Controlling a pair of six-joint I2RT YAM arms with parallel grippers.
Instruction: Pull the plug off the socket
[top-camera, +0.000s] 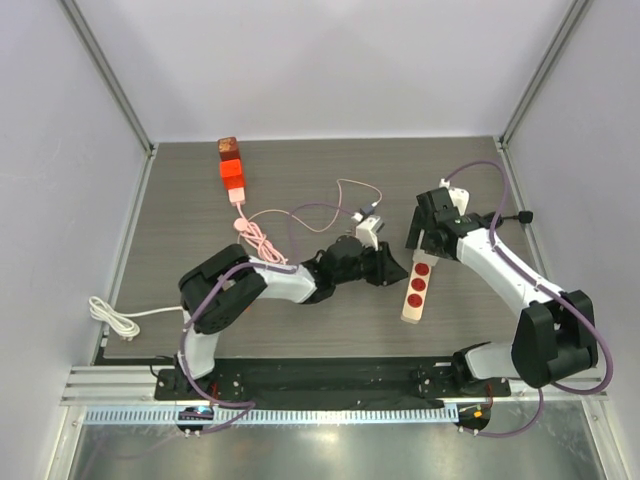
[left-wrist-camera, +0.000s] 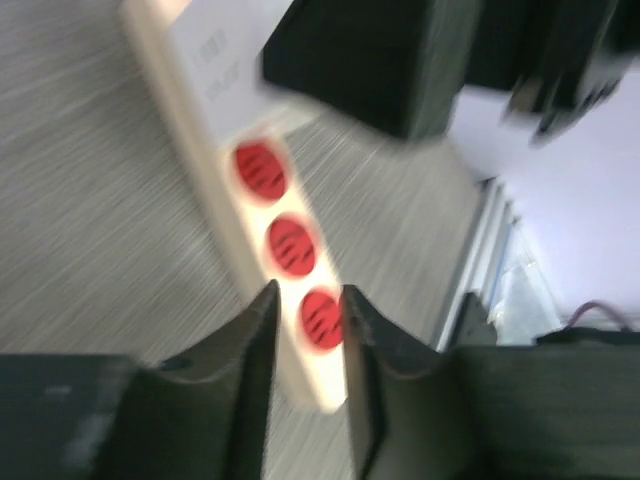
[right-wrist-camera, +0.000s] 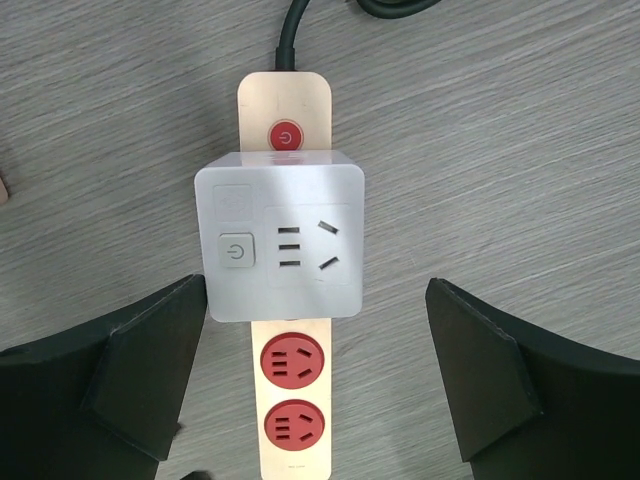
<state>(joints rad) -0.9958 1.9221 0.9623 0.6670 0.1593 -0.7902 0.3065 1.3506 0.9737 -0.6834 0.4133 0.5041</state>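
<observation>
Tabletop (top-camera: 200, 230) of grey wood grain fills the floor of a small white-walled booth (top-camera: 330, 60), with aluminium posts (top-camera: 105, 70) in the corners and a black rail (top-camera: 330, 380) along the near edge. At the back left stands a stack of orange blocks (top-camera: 231, 170), and a pink cable (top-camera: 255, 235) curls away from it. A white cord (top-camera: 112, 315) lies coiled at the left edge. A small white camera (top-camera: 368, 225) sits on the left gripper.

The cream power strip (top-camera: 415, 290) lies right of centre, running front to back. The white cube plug (right-wrist-camera: 280, 240) is seated on the strip, just below the strip's red switch (right-wrist-camera: 285, 137), with red sockets (right-wrist-camera: 292, 362) bare beneath it.

The right gripper (right-wrist-camera: 315, 290) hangs over the cube with its fingers (right-wrist-camera: 150, 370) spread wide on either side, apart from it. The left gripper (left-wrist-camera: 307, 292) has its fingers (left-wrist-camera: 250, 370) drawn narrow, with a slim gap between them. The near end of the strip shows through that gap. From above, the left gripper sits just beside the strip's left edge.

In the top view the right arm covers the cube almost wholly. The left wrist picture is badly blurred, so it cannot be told whether those fingers touch the strip. The strip's black cord (right-wrist-camera: 290, 30) is cut off by the right wrist picture's top edge.
</observation>
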